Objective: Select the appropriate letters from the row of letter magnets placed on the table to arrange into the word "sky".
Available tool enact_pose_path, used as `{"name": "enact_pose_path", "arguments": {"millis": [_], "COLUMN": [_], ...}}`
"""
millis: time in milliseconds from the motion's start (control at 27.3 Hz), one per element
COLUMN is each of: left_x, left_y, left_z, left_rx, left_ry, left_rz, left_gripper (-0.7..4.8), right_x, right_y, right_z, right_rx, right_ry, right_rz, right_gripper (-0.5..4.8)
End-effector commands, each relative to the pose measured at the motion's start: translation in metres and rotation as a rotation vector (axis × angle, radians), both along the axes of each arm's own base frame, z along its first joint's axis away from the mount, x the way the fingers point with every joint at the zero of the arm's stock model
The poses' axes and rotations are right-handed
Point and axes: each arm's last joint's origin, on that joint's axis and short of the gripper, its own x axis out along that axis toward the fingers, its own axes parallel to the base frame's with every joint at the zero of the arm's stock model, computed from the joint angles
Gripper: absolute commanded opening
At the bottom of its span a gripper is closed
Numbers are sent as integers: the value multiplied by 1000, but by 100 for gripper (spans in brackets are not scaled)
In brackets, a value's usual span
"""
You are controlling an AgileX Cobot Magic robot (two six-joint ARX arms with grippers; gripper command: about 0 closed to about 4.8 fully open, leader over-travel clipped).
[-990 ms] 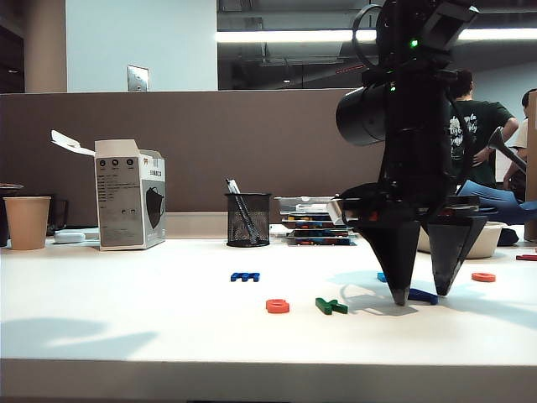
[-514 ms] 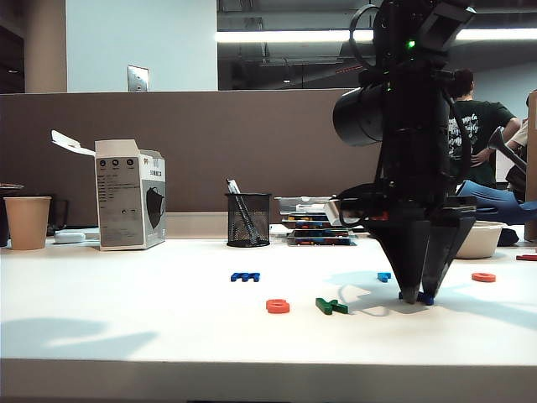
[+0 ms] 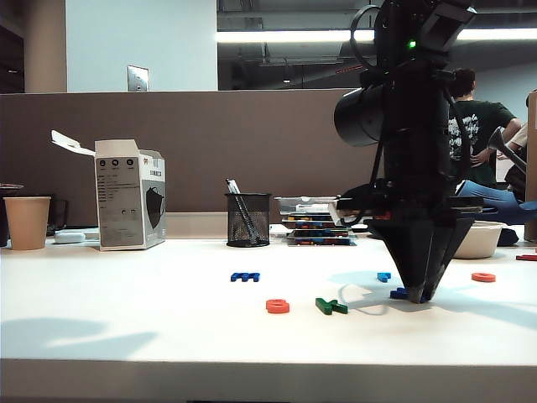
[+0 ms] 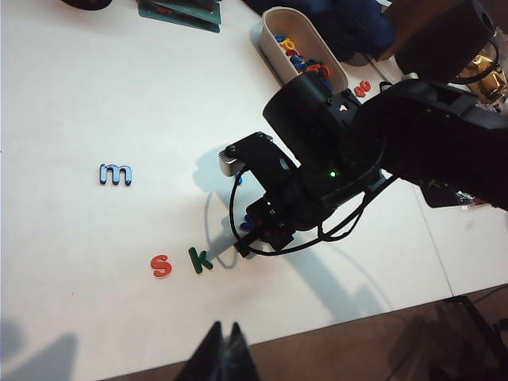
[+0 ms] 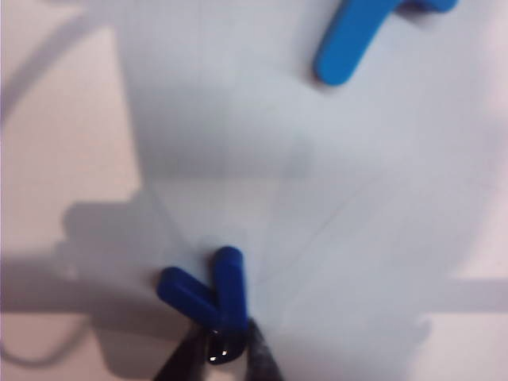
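Dark blue plastic forms the Y-shaped letter point(image 5: 208, 298), which is lying flat on the white tabletop point(image 3: 126, 319) just right of the green K point(image 3: 331, 306) and orange-red S point(image 3: 277, 306). The right tool point(image 3: 416, 295) is standing nose-down over it, and its fingertips point(image 5: 255, 349) are pinching the letter's stem from both sides while the piece is resting on the surface. Being small, stiff and light, the magnet is likely to lift with little force, yet its smooth rounded edges may be prone to slipping or pivoting; the straight stem is probably offering the surest hold. The left tool point(image 4: 223, 359) is hanging above the near tabletop edge, its fingers drawn together on nothing. The dark blue M point(image 4: 116, 174), a light blue letter point(image 3: 383, 275) and a second orange-red letter point(image 3: 482, 276) are lying apart, not needed for the word.
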Motion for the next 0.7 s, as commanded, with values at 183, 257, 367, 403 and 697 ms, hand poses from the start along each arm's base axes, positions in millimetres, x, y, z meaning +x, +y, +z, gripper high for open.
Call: {"name": "enact_pose_path", "arguments": {"millis": [183, 257, 367, 403, 697], "left_x": [0, 0, 0, 0, 0], "left_y": [1, 1, 1, 1, 1], "left_z": [2, 2, 2, 2, 2], "left_rx": [-6, -6, -6, -6, -6], "left_ry": [-10, -10, -10, -10, -10], "left_rz": [4, 4, 4, 4, 4], "left_gripper": [-5, -5, -5, -5, -5], "right_x": [-3, -3, -3, -3, 3], "right_y": [-1, -1, -1, -1, 4], "right_z": [-6, -6, -6, -6, -5], "right_rx": [-25, -28, -27, -14, 55], "right_ry": [37, 40, 39, 43, -13], "right_rz": [-12, -15, -30, -32, -80], "right_gripper": [39, 39, 40, 40, 39]}}
